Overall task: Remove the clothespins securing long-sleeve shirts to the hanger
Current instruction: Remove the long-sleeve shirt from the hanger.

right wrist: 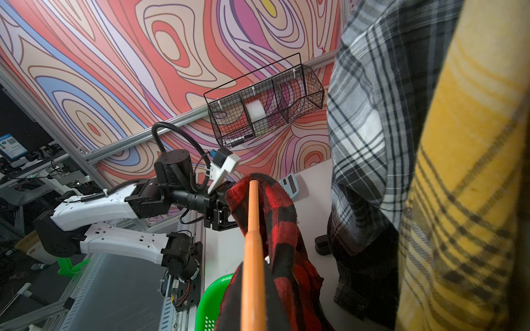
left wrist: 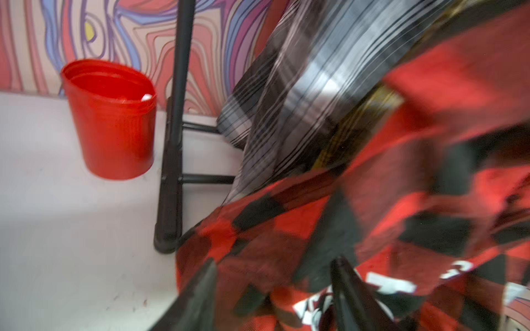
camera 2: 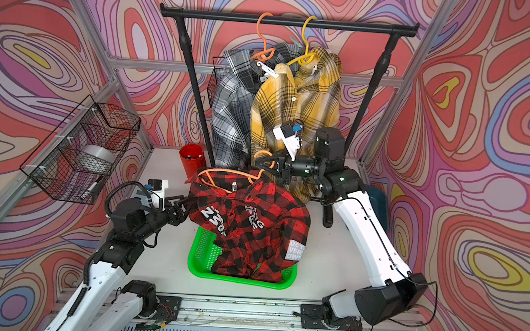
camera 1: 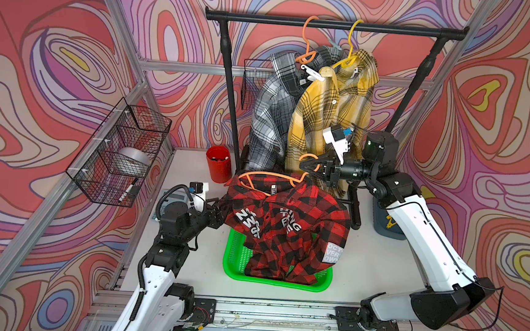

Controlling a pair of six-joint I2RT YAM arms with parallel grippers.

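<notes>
Clothespin (camera 1: 312,73) (camera 2: 267,70) on grey shirt (camera 1: 270,115) shows in both top views, neither wrist view.

L arm (camera 1: 153,280) bent up at elbow, reaching in toward the middle. L gripper (camera 1: 219,211) has its fingers (left wrist: 200,298) spread apart. R arm (camera 1: 425,235) stretched far back, wrist pointing left; R gripper (camera 1: 305,167) pinched tight on orange hanger (right wrist: 252,229)

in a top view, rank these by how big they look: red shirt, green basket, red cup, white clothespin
1. red shirt, though it hangs nearer the camera
2. green basket, partly covered by the shirt
3. red cup
4. white clothespin
</notes>
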